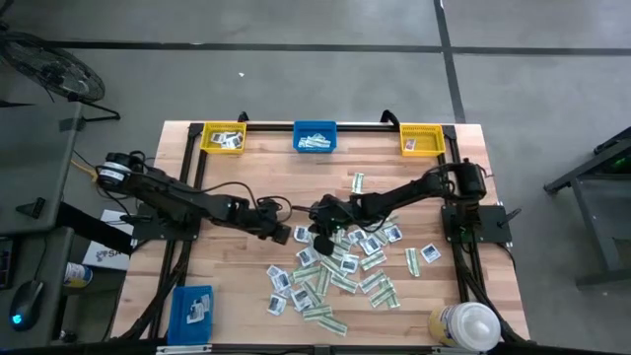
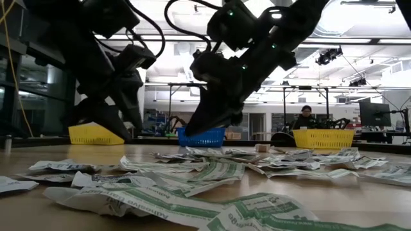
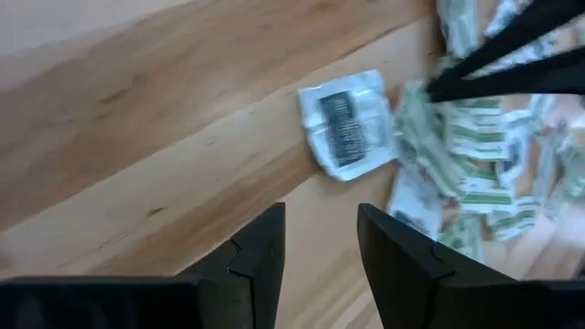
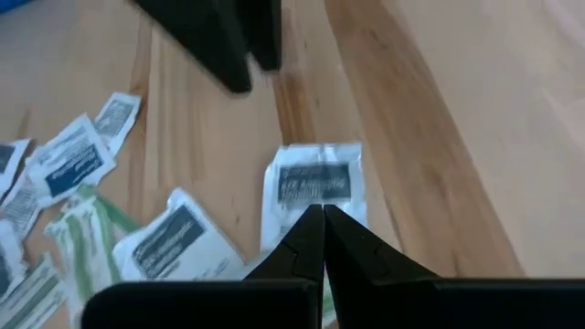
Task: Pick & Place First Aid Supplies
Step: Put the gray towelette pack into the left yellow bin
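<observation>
The left end effector [image 1: 279, 229], fingers apart, hovers beside a white squarish packet [image 3: 345, 123] at the pile's [image 1: 340, 268] left edge on the bench [image 1: 227, 271]. The right end effector [image 1: 320, 229], fingers together, crowds the same packet; I judge they could collide. The packet lies flat, crinkled, with a dark label

Legible print: almost none

Only a partial word, "Adhesive", is made out on a green-and-white strip [image 2: 160, 204] at the lower centre; other packet printing is blurred.
</observation>
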